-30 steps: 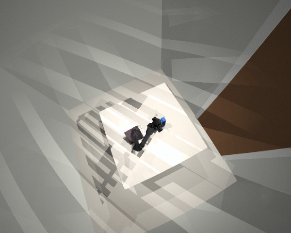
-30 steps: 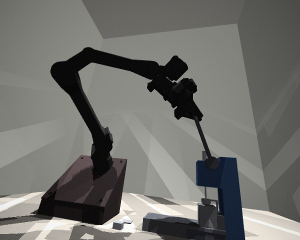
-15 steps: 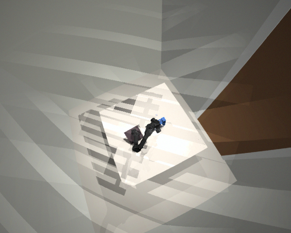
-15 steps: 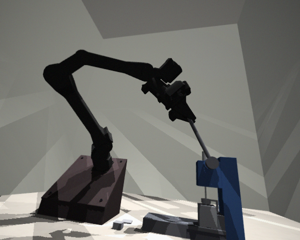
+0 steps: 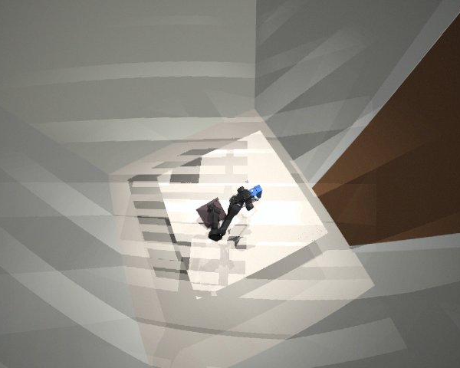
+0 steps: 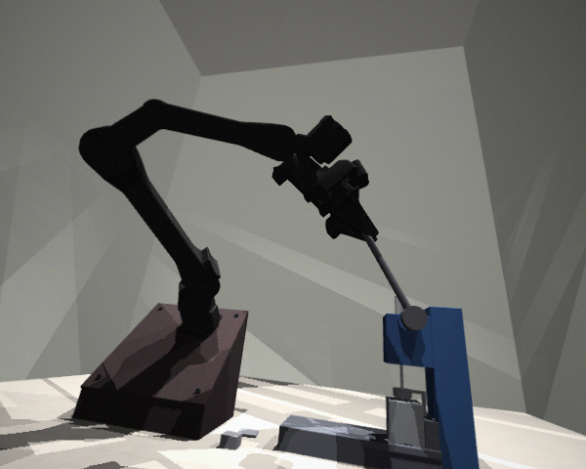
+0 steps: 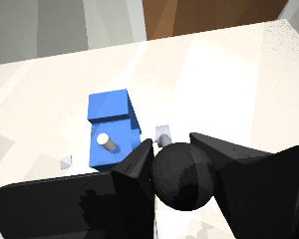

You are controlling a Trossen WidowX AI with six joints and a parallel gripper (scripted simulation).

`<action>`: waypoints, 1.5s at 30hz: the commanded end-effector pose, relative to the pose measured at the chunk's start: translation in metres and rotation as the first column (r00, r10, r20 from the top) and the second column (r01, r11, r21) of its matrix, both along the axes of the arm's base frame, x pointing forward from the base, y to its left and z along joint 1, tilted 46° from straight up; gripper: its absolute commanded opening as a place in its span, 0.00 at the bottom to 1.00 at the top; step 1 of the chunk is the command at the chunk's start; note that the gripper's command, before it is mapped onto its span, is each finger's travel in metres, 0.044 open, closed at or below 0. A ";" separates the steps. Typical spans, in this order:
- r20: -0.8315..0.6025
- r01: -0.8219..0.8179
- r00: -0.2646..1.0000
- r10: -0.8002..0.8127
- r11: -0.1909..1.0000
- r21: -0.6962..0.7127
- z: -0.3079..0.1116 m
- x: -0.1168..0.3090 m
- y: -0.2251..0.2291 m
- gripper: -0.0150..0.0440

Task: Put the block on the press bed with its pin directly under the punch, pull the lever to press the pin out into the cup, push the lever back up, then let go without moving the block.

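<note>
Exterior view: my pincer (image 5: 246, 198) (image 6: 372, 235) (image 7: 170, 141) grips the lever (image 6: 387, 268) by its ball knob (image 7: 183, 176); I judge the pressing pull is in hand, next needing further steady downward travel.

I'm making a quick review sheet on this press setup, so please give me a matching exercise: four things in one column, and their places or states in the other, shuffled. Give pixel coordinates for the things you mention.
Things
1. Black ball (image 7: 183, 176)
2. Lever rod (image 6: 387, 270)
3. Blue press frame (image 6: 449, 383) (image 5: 257, 191) (image 7: 109, 107)
4. Robot's base block (image 6: 151, 363) (image 5: 203, 211)

Places or states
A. Leaning, its lower end at a round grey hub (image 6: 414, 319)
B. Sloping on top, with the arm mounted on it
C. Between the gripper's (image 7: 171, 141) fingers
D. Upright, carrying the round grey hub

Right pairs: 1-C, 2-A, 3-D, 4-B
</note>
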State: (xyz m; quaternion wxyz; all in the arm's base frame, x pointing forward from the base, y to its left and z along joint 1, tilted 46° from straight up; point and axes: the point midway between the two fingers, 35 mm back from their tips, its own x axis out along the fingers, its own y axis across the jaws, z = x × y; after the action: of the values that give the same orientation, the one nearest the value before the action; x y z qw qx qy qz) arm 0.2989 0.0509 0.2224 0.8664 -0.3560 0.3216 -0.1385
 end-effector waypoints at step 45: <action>-0.005 0.004 1.000 -0.004 1.000 -0.008 -0.012 -0.022 -0.012 0.25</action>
State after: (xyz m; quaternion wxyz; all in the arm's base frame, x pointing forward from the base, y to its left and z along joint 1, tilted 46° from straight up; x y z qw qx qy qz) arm 0.2801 0.0416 0.2128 0.8670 -0.3556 0.3209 -0.1375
